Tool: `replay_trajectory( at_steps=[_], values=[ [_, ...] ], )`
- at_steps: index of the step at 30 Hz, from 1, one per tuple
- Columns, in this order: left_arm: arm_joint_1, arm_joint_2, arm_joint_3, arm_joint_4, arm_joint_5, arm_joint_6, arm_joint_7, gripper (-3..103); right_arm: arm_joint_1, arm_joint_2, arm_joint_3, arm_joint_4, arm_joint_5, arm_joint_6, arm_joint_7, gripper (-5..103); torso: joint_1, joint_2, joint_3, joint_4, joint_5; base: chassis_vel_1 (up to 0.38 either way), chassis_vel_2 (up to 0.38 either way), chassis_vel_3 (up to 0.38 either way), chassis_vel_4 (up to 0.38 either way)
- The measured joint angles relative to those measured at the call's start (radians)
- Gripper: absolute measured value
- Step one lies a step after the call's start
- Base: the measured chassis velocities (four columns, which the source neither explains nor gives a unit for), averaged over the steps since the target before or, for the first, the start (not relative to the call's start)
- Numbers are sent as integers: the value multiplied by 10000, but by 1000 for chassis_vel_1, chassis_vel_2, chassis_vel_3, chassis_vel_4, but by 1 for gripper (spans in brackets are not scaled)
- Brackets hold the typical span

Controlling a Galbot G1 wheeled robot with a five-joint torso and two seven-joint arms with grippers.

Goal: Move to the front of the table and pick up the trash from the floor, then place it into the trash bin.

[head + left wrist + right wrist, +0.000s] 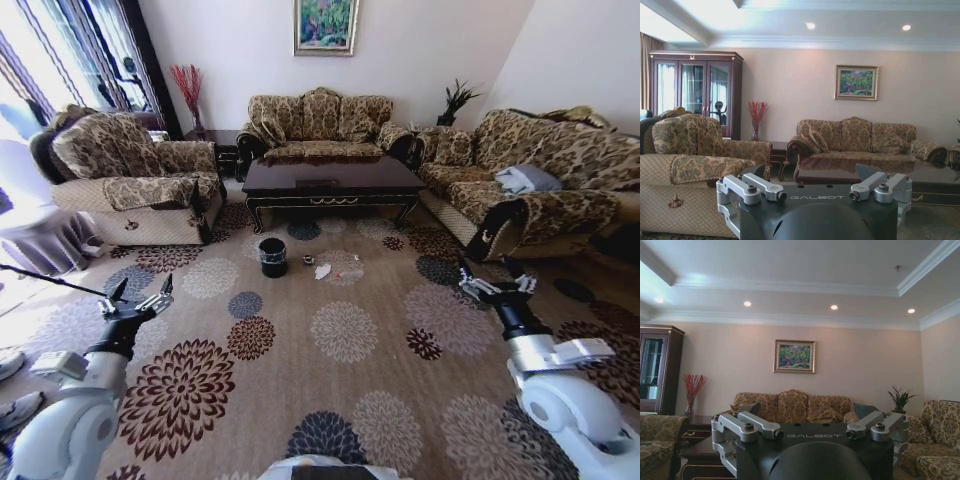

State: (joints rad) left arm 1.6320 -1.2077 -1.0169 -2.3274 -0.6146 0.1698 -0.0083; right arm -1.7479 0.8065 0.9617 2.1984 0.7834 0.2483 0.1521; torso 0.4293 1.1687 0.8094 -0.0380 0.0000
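The long, low, dark-brown glossy wooden coffee table [331, 183] is standing well ahead on the flower-patterned carpet [345, 330], among the sofas. Just in front of it, the small black cylindrical trash bin with a clear liner [272, 256] is sitting upright, and the litter, a crumpled white paper piece [323, 270] among it, is lying beside the bin. The left gripper [140, 300] and right gripper [496, 287] are hovering low at either side, fingers spread open and empty.

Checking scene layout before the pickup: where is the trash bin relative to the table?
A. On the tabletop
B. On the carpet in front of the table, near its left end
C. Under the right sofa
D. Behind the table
B: the bin stands on the carpet just before the table, left of the litter.
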Motion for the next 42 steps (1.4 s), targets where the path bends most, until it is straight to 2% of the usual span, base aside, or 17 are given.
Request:
replay_trajectory(
  at_steps=[17,20,22,24,25,27,28,29,30,31,33,37,40,42],
  values=[
    [0,-29,27,5,45,0,-4,100,0,48,-2,-6,-39,0,5,100,0,0,0,1,0,0,0,0,0],
    [5,-168,142,71,247,-3,-100,100,-14,254,-38,-76,-221,-34,42,100,1,0,0,-2,1,0,0,0,0],
    [26,-450,359,214,567,3,-291,100,-41,640,-100,-184,-490,-92,112,100,-1,-2,1,2,-5,0,0,0,0],
    [12,-479,364,206,614,-13,-301,100,-27,716,-95,-183,-521,-84,111,100,1,0,0,-5,4,0,0,0,0],
    [17,-638,502,265,823,-41,-423,100,-37,883,-106,-220,-645,-87,113,100,0,2,-1,3,3,0,0,0,0],
    [57,-1125,966,566,1528,28,-867,100,-135,1542,-229,-492,-1249,-154,202,100,1,0,0,3,-6,0,0,0,0],
    [94,-1499,1320,798,2073,79,-1193,100,-223,2121,-347,-744,-1815,-229,300,100,0,0,0,1,3,0,0,0,0],
    [94,-1499,1320,798,2073,79,-1193,100,-223,2121,-347,-744,-1815,-229,300,100,0,0,0,1,3,0,0,0,0],
    [117,-1712,1544,930,2411,118,-1390,100,-294,2464,-418,-878,-2148,-302,375,100,0,-1,0,-9,6,0,0,0,0],
    [145,-1795,1629,934,2675,131,-1452,100,-354,2606,-420,-858,-2380,-444,494,100,0,1,-1,-6,-2,0,0,0,0],
    [156,-1823,1640,901,2821,131,-1468,100,-431,2648,-426,-807,-2595,-624,592,100,-1,1,-1,2,2,0,0,0,0],
    [147,-1819,1618,836,2819,132,-1487,100,-438,2564,-429,-674,-2641,-885,602,100,0,0,0,1,0,0,0,0,0],
    [174,-1772,1586,664,2798,140,-1460,100,-380,2470,-420,-424,-2397,-1140,581,100,0,0,0,1,-1,0,0,0,0],
    [215,-1618,1517,357,2674,224,-1209,100,-312,2362,-363,-131,-2197,-1487,625,100,0,1,0,3,0,0,0,0,0]
  ],
)
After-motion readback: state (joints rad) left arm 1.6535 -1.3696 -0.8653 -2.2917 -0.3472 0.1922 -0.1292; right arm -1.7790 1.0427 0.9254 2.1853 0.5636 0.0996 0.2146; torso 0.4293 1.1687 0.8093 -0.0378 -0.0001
